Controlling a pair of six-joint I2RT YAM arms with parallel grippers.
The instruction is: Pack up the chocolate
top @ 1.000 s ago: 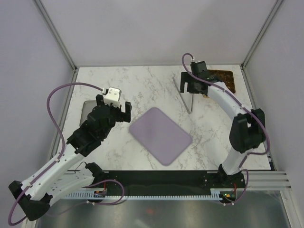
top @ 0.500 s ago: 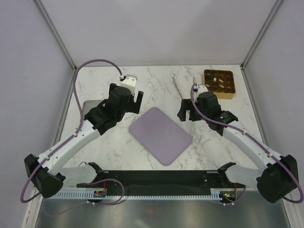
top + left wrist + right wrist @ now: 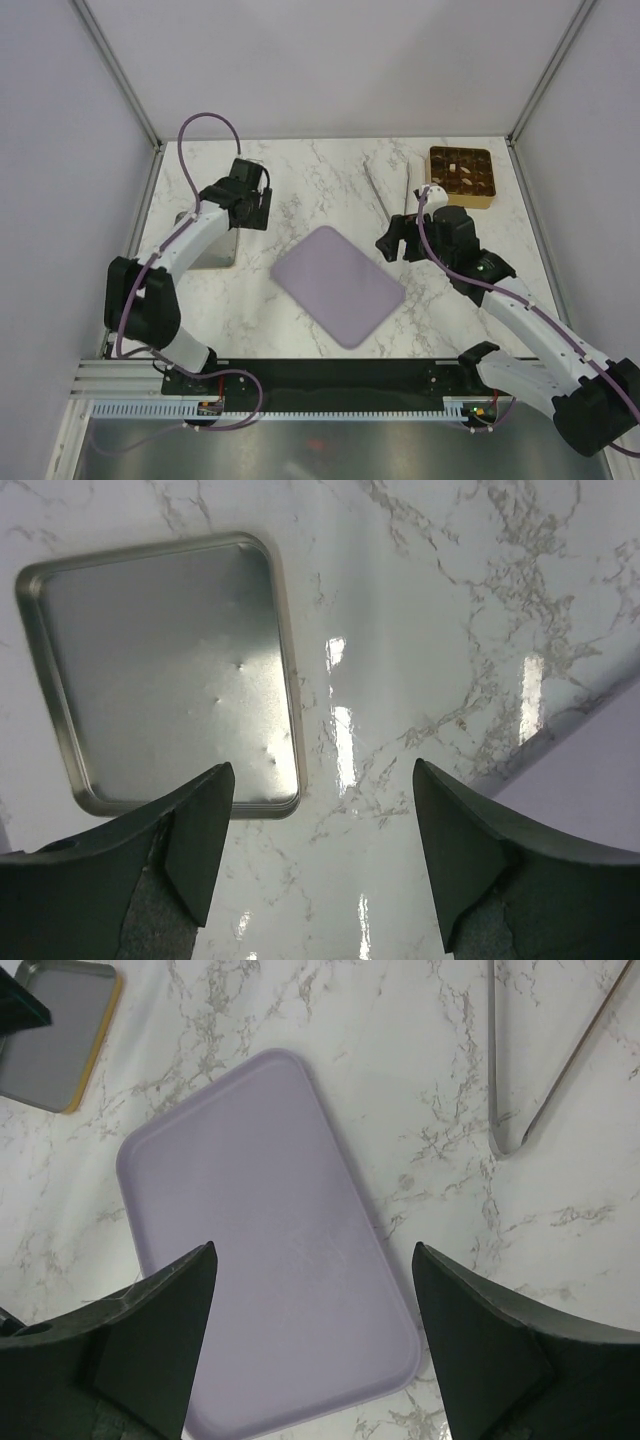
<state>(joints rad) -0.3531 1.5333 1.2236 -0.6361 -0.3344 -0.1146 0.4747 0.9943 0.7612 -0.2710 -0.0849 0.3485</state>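
Observation:
The chocolate (image 3: 456,171), brown and cream pieces, sits in the compartments of the gold tray (image 3: 462,204) at the back right. My right gripper (image 3: 394,243) is open and empty, hovering at the right edge of the lilac mat (image 3: 338,285). In the right wrist view the gripper (image 3: 315,1350) is above the mat (image 3: 260,1250). My left gripper (image 3: 252,207) is open and empty at the back left. In the left wrist view it (image 3: 320,860) hangs over bare marble beside a silver tin (image 3: 160,670).
Metal tongs (image 3: 392,195) lie on the marble between the mat and the gold tray; they also show in the right wrist view (image 3: 540,1060). The silver tin (image 3: 205,250) lies at the left, partly under my left arm. Grey walls close in the table.
My right gripper has drawn back from the gold tray to the mat's right edge. My left arm has swung and its gripper has moved toward the back left, by the tin.

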